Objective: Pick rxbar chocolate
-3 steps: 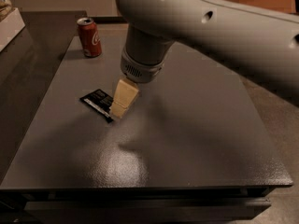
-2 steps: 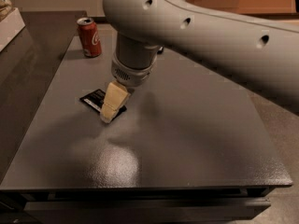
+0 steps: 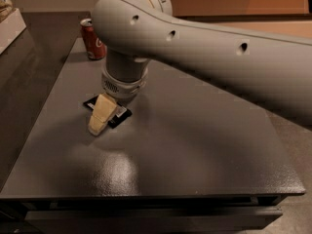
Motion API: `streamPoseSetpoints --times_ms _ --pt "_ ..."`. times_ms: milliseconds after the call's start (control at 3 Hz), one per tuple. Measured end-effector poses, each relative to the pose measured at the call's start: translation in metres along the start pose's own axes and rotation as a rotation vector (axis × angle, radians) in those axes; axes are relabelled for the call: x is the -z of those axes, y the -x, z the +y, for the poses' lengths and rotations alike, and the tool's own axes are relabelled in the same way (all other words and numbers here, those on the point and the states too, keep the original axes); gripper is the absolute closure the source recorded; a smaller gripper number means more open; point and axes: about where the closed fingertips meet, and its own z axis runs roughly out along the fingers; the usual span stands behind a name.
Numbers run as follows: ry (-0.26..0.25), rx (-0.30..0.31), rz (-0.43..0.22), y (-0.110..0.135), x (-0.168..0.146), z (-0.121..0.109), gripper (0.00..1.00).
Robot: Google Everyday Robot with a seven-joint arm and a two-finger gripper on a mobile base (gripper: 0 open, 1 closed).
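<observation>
Moved: the arm has swung left and the gripper has come lower, so it now covers more of the bar than a moment ago.
Table: dark and shiny, its bare front stretch on my side of the gripper.
Gripper: pointing down and slightly left, its cream tip at or just above the table, in front of the bar.
Grip: I cannot tell whether it is spread or closed; it shows only as one cream shape.
Bar: lying flat on the table directly behind and under the gripper, black corners showing to its left and right; not lifted.
Handling: I judge it light and thin, with a slick, crinkly wrapper and a firm but bendable filling; it may skid on the table rather than rise.
Hold: nothing yet.
Can: red, upright, well beyond the gripper at the far left.
Box: pale, farther left, off the table.
</observation>
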Motion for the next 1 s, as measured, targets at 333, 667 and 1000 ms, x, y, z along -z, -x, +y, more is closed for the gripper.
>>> streamPoseSetpoints --times_ms 333,667,1000 --pt "0.003 -0.005 -0.005 0.0051 -0.0079 0.0062 0.18" --pt "0.003 -0.003 -0.015 0.0098 -0.0087 0.0077 0.41" --pt "0.011 -0.004 -0.032 0.0136 -0.0043 0.0063 0.65"
